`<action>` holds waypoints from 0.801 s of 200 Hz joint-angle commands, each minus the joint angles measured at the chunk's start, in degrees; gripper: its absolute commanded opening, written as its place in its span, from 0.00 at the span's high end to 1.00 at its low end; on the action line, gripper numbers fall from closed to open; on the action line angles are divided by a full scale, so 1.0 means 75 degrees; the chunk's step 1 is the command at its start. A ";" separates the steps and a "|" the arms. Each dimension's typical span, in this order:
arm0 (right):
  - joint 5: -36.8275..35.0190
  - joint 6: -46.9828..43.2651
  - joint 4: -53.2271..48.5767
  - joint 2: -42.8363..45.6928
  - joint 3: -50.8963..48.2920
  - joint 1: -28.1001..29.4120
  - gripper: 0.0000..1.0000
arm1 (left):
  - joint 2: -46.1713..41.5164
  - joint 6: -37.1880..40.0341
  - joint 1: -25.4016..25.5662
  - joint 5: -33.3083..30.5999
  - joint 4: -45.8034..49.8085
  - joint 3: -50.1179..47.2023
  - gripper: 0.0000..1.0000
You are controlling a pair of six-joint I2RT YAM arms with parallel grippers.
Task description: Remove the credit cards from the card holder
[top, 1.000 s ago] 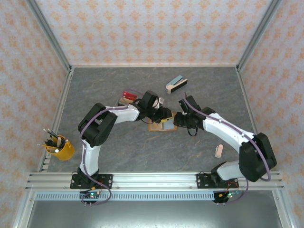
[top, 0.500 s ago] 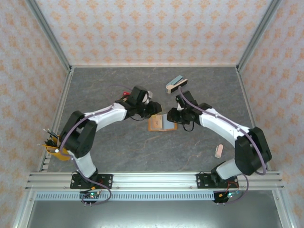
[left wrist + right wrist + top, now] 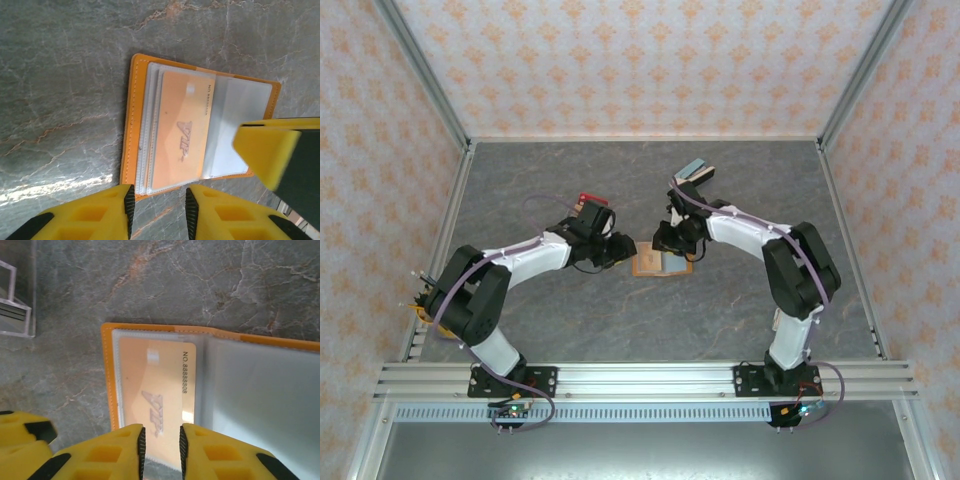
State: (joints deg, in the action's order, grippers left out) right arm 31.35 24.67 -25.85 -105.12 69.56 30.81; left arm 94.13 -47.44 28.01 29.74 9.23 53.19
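Observation:
The card holder (image 3: 660, 264) lies open and flat on the grey table, orange leather rim up, clear sleeves showing. A tan card marked VIP (image 3: 182, 131) sits in its left sleeve, also plain as the card (image 3: 157, 385) in the right wrist view. My left gripper (image 3: 624, 250) hovers just off the holder's left edge, its jaws (image 3: 159, 212) apart with bare table between them. My right gripper (image 3: 667, 241) is at the holder's far edge, its jaws (image 3: 160, 450) narrowly apart over the card's end. A right fingertip (image 3: 262, 150) shows blurred above the holder's empty sleeve.
A grey-blue and black stapler-like thing (image 3: 690, 176) lies behind the right arm. A red and tan pile (image 3: 590, 202) sits behind the left wrist. A yellow pencil cup (image 3: 423, 308) peeks out past the left elbow. A clear acrylic stand (image 3: 15, 300) is near the holder.
Both arms swung to the left; the left gripper slid left off the holder, the right gripper moved to its far edge and its jaws narrowed. The holder stayed put.

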 commanded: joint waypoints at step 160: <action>0.0720 -0.0326 0.0162 -0.0632 -0.0239 -0.0281 0.79 | 0.1976 -0.0049 -0.0052 -0.0047 0.0307 0.1152 0.80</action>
State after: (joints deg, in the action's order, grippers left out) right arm 36.47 23.70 -24.60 -109.89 69.04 28.71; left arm 107.63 -47.27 27.97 31.20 8.47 60.86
